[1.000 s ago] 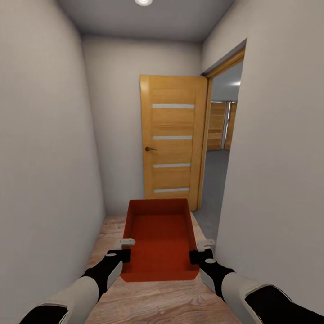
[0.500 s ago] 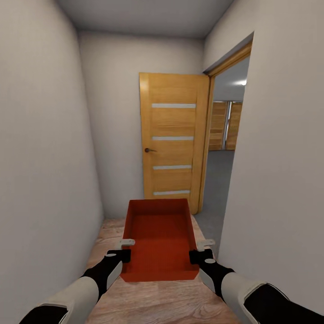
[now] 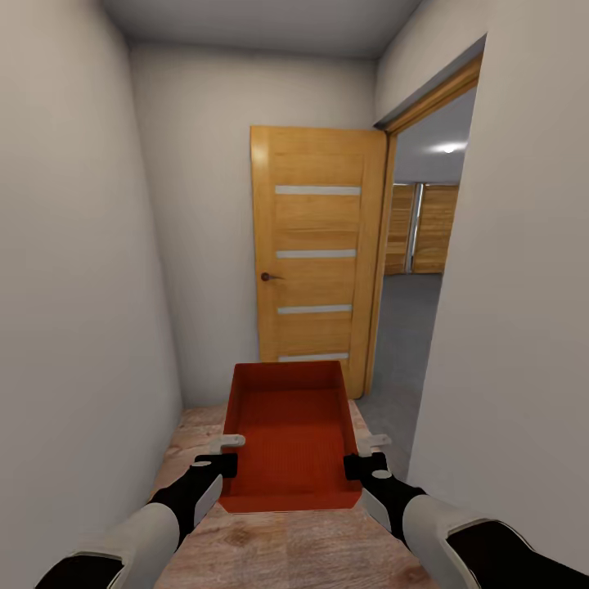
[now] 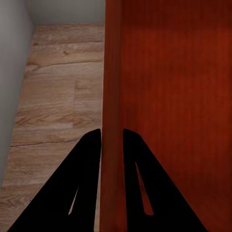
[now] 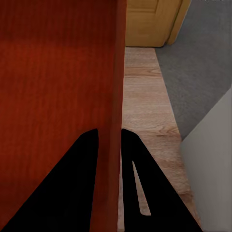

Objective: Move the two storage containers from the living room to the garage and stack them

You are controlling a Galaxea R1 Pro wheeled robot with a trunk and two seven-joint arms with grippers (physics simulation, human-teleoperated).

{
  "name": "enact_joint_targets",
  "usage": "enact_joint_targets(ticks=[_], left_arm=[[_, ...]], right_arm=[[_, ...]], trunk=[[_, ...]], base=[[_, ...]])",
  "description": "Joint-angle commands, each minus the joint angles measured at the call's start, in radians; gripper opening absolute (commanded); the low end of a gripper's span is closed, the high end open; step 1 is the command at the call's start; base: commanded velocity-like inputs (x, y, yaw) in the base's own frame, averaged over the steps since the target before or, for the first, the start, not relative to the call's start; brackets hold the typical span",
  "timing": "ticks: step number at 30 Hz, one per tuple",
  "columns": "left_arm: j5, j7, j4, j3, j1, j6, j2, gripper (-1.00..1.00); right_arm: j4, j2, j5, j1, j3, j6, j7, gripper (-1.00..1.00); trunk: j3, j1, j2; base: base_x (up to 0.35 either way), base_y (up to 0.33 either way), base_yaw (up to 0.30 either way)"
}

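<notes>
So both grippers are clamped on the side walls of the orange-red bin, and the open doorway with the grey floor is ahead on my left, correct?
Not quite. The doorway with the grey floor is ahead on the right, as the head view shows. The rest holds: the left gripper and right gripper each pinch a side wall of the orange-red bin.

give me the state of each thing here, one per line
storage container: carried above the wood floor, level, empty
left tool: shut on the container's left wall
right tool: shut on the container's right wall
door: swung open
</notes>
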Motion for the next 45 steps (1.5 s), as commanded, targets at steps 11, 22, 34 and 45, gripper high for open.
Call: enact_joint_targets(ticks=[11, 22, 34, 45], left_arm=[[-0.011, 0.013, -0.002, 0.020, 0.000, 0.007, 0.003, -1.00], [-0.011, 0.013, -0.002, 0.021, 0.000, 0.007, 0.003, -1.00], [-0.011, 0.013, -0.002, 0.021, 0.000, 0.007, 0.003, -1.00], [-0.011, 0.013, -0.002, 0.021, 0.000, 0.007, 0.003, -1.00]], right_arm=[[-0.001, 0.017, 0.007, -0.001, -0.024, -0.003, 0.009, -1.00], [-0.001, 0.018, 0.007, -0.001, -0.024, -0.003, 0.009, -1.00], [-0.001, 0.018, 0.007, -0.001, -0.024, -0.003, 0.008, -1.00], [-0.001, 0.023, 0.007, -0.001, -0.024, -0.002, 0.008, -1.00]], trunk=[[-0.001, 0.001, -0.001], [-0.001, 0.001, -0.001], [-0.001, 0.001, -0.001], [-0.001, 0.001, -0.001]], base=[[0.322, 0.000, 0.000], [0.322, 0.000, 0.000], [0.108, 0.000, 0.000], [0.001, 0.000, 0.000]])
